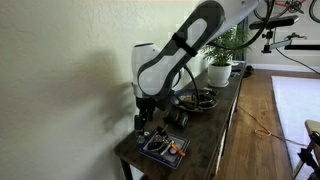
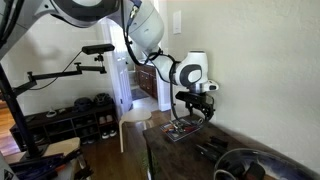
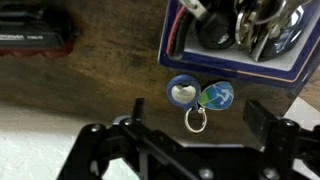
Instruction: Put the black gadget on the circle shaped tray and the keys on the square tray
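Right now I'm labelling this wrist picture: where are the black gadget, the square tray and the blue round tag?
black gadget [image 3: 35, 35], wrist view, middle of its top face.
square tray [image 3: 240, 67], wrist view, on its dark blue rim.
blue round tag [image 3: 182, 92], wrist view, its pale centre.

1. The table [image 3: 100, 85] under the square tray [image 3: 170, 40] is dark wood, with the grain showing and a dull, worn finish.
2. The square tray's rim looks smooth and faintly glossy, perhaps plastic.
3. Inside that tray, the keys [image 3: 262, 22] are bright bare metal that catches the light.
4. Just outside the tray's rim lie a round blue tag and a teardrop-shaped blue-green one of shiny plastic, on a thin metal ring [image 3: 195, 121].
5. Well to the side of the tray, the black gadget [image 3: 35, 35] has a matt, plastic-looking casing.
6. Above the tray, the arm [image 1: 175, 50] has a smooth, glossy white shell with black bands.
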Controlling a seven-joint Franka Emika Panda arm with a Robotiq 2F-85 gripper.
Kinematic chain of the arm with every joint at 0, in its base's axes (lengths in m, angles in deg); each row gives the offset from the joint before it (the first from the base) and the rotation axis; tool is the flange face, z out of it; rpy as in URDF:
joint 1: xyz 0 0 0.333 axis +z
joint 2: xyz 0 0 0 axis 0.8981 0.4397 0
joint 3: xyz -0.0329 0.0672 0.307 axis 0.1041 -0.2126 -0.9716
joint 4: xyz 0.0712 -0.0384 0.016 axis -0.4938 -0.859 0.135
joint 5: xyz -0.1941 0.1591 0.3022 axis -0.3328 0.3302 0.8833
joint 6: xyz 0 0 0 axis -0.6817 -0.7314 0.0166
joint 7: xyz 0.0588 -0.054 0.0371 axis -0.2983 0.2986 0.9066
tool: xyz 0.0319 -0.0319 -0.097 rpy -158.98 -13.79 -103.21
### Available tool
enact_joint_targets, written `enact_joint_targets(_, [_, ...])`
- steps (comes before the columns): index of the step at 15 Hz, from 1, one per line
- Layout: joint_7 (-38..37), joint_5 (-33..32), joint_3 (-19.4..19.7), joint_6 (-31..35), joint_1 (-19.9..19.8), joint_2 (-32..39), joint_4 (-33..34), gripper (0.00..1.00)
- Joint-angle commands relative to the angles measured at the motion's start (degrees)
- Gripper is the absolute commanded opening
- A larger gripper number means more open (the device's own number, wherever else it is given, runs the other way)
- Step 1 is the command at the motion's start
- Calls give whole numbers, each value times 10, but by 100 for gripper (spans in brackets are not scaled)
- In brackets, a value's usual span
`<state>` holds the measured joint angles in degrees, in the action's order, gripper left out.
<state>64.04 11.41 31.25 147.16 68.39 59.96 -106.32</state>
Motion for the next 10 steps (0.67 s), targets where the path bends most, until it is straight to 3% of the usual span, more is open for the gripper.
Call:
enact_joint_targets(1, [-49, -10, 22, -20, 18, -58, -61, 100])
enact_joint_targets(10, [-78, -3, 19, -17, 19, -43, -51, 100])
